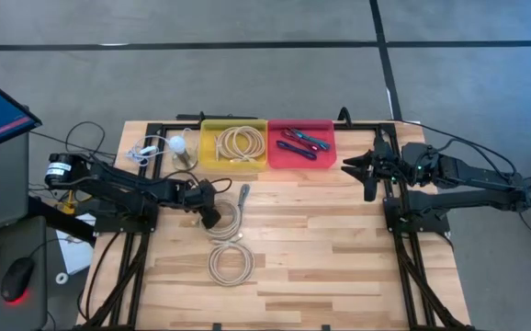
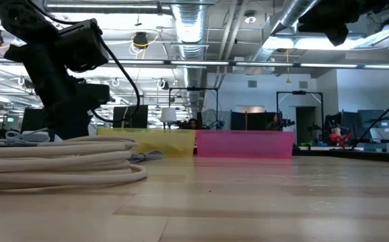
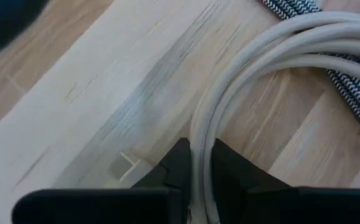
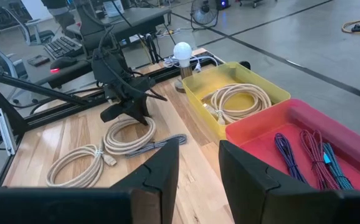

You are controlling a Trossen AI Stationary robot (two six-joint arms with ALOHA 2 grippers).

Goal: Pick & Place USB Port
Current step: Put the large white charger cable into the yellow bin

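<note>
A coiled white USB cable (image 1: 229, 222) lies flat on the wooden table, also in the low view (image 2: 60, 165) and the right wrist view (image 4: 125, 134). My left gripper (image 1: 211, 212) is down at the coil's left side, shut on its strands (image 3: 200, 180). A grey braided cable (image 1: 243, 195) lies against the coil's far side. A second, beige coil (image 1: 231, 265) lies nearer the table's near edge. A yellow bin (image 1: 207, 158) holds a beige cable and a red bin (image 1: 275, 158) holds coloured cables. My right gripper (image 4: 198, 171) is open and waits above the table's right side (image 1: 365, 171). My left gripper pinches strands of the white coil's left side (image 3: 198, 140) between its two fingers (image 3: 177, 165), which lie across the strands. It comes from above, slanting in from the table's left. The coil lies on the table.
A light bulb on a stand (image 1: 181, 145) and a loose white cord (image 1: 146, 147) sit left of the yellow bin. The bins stand along the table's far edge. Bare wood (image 1: 330, 248) spreads over the table's middle and right. A monitor and a mouse stand beyond the left edge.
</note>
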